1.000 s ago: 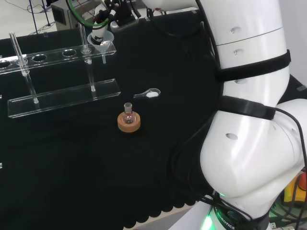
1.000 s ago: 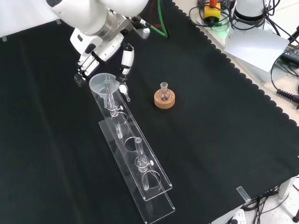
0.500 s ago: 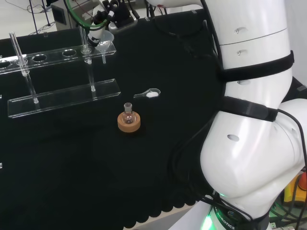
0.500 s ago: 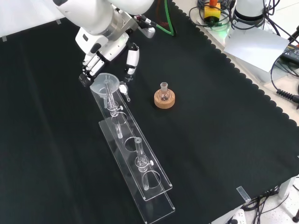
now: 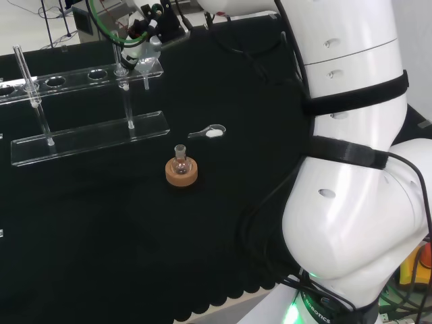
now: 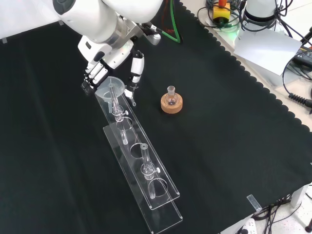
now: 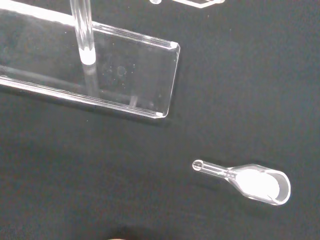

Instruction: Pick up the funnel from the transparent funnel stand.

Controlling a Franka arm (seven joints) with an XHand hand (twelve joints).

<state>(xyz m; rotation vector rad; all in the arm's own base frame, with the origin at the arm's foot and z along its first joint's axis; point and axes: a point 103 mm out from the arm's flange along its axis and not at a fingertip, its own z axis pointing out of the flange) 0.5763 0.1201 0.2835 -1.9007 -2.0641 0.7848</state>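
Note:
The clear funnel (image 6: 109,88) sits in the end hole of the transparent funnel stand (image 6: 146,170), its stem hanging below the top shelf (image 5: 146,82). My hand (image 6: 108,57) hovers right over it, open. Its fingers (image 6: 92,78) reach down beside the rim's left edge in the front view. The thumb (image 6: 136,68) stands on the other side, a small gap away from the rim. In the head view the hand (image 5: 137,32) covers only part of the funnel's bowl. The stand's base plate (image 7: 110,75) and one post (image 7: 82,30) show in the wrist view.
A small round flask on a cork ring (image 6: 171,101) stands right of the stand in the front view. A clear scoop with white powder (image 7: 260,182) lies on the cloth by the stand's end (image 5: 210,131). Two glass tubes (image 6: 146,163) stand in the rack.
The hand has shifted closer over the funnel, bringing its fingers beside the rim and the thumb lower on the other side. The funnel stays in the stand.

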